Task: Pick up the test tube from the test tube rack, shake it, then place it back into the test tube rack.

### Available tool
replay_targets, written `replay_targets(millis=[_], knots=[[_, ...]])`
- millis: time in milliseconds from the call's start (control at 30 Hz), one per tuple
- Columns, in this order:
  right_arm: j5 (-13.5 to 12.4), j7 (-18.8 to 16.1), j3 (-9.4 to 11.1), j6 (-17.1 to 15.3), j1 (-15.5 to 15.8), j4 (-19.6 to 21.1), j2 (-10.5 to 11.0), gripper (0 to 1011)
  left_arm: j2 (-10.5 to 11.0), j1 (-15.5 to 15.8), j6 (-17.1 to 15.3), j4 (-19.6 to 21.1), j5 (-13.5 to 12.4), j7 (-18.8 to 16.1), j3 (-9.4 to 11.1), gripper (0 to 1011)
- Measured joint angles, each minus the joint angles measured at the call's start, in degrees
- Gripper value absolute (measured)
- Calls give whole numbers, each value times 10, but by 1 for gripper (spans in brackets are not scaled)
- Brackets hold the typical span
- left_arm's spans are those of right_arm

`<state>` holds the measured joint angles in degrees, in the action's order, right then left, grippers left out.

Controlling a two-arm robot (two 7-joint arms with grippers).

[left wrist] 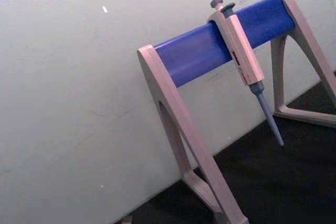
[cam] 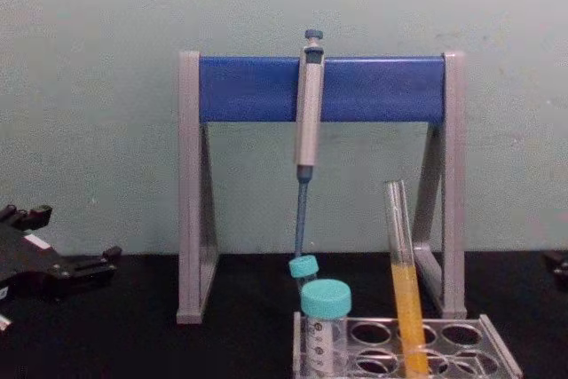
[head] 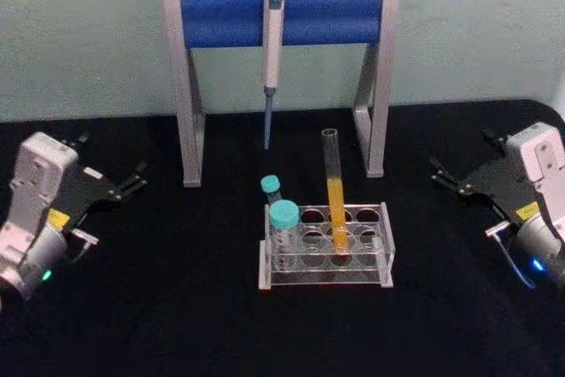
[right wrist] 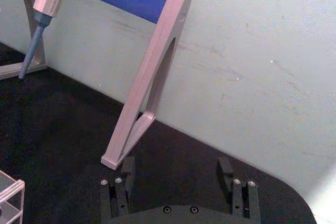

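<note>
Test tube (head: 335, 184) stands in test tube rack (head: 387, 249), middle column, leaning slightly, nothing touching it. Left gripper (head: 134, 177) sits far left over the black table (head: 177, 306), fingers apart. Right gripper (head: 441, 174) sits far right, fingers apart too.

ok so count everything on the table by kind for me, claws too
test tube with orange liquid: 1
teal-capped tubes: 2
test tube rack: 1
pipette: 1
pipette stand: 1
claws: 2, left claw and right claw, parked either side of the rack
total: 8
</note>
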<state>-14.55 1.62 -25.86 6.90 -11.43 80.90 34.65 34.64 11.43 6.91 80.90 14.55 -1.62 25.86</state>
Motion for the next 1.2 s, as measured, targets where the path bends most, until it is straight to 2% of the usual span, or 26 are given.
replay_targets(millis=[933, 1200], knots=[[0, 0, 0, 0, 0, 0, 0, 1000, 0, 0, 0, 0, 0, 0, 0, 1001], [-3, -17, 11, -4, 10, 14, -2, 1000, 0, 0, 0, 0, 0, 0, 0, 1002]])
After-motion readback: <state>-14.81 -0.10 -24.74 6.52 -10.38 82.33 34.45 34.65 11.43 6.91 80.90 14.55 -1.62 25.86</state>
